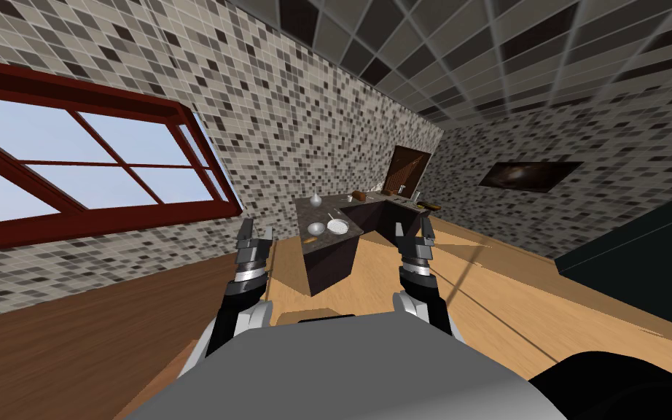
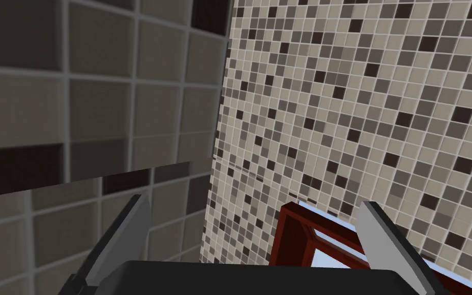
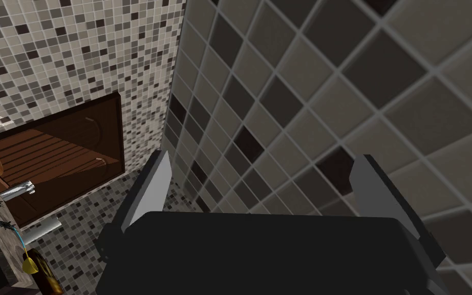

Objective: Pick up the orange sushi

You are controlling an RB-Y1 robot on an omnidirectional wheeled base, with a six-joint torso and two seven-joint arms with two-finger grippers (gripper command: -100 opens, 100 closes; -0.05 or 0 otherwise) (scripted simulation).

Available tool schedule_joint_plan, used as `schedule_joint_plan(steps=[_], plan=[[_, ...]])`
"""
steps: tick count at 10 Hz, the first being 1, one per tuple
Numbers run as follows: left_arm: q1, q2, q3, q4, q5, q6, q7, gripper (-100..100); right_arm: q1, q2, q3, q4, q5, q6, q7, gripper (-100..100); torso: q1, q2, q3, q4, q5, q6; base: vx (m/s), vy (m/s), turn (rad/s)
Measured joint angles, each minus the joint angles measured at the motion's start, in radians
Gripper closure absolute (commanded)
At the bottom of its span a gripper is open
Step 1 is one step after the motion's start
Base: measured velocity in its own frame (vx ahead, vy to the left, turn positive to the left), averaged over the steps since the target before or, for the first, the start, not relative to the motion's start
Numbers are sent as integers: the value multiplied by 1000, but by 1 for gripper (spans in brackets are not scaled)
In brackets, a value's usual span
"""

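**Head view.** The left pincer (image 1: pixel 256 233) and the right pincer (image 1: pixel 413 235) are held up side by side at lower centre of the frame. Each has its two fingers spread, with nothing between them. The dark, L-shaped counter (image 1: pixel 331 262) stands at centre frame beyond the pincers, well apart from both. On its near end a grey bowl (image 1: pixel 315 229) and a white plate (image 1: pixel 338 227) lie just beside each other, with a small vase (image 1: pixel 315 198) behind them. The orange sushi cannot be told for certain among the small objects on the counter's far arm. A small orange-brown object (image 1: pixel 430 207) is seen at the counter's right end, just above the right pincer in the frame. A red-framed window (image 1: pixel 72 168) occupies the left of the frame.
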Motion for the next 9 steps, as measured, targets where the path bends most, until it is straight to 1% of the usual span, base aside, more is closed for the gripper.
schedule_joint_plan(steps=[2, 4, 5, 6, 7, 8, 9], plan=[[-8, 45, -10, 2, 8, 19, 16, -100, 0, 0, 0, 0, 0, 0, 0, 0, 3, 0, 0, 0, 1, 0, -4, 47, 4], [-26, 96, -26, 3, 24, 64, 47, -100, 0, 0, 0, 0, 0, 0, 0, 0, 4, 0, 0, 0, 1, 0, -8, 74, 6], [-36, 118, -39, 1, 34, 94, 68, -100, 0, 0, 0, 0, 0, 0, 0, 0, 6, 0, 0, 0, 1, 0, -10, 97, 5], [-57, 138, -49, 11, 45, 123, 91, -100, 0, 0, 0, 0, 0, 0, 0, 0, 7, 0, 0, 0, 2, 0, -19, 103, 3], [-70, 156, -63, 10, 59, 154, 118, -100, 0, 0, 0, 0, 0, 0, 0, 0, 7, 1, 0, 0, 2, 0, -8, 71, -3], [-79, 163, -68, 17, 66, 176, 134, -100, 0, 0, 0, 0, 0, 0, 0, 0, 5, 0, 0, 0, 1, 0, 9, 62, 6], [-100, 170, -78, 28, 75, 203, 151, -100, 0, 0, 0, 0, 0, 0, 0, 0, 4, -1, 0, 0, 1, 0, 7, 49, -2]])
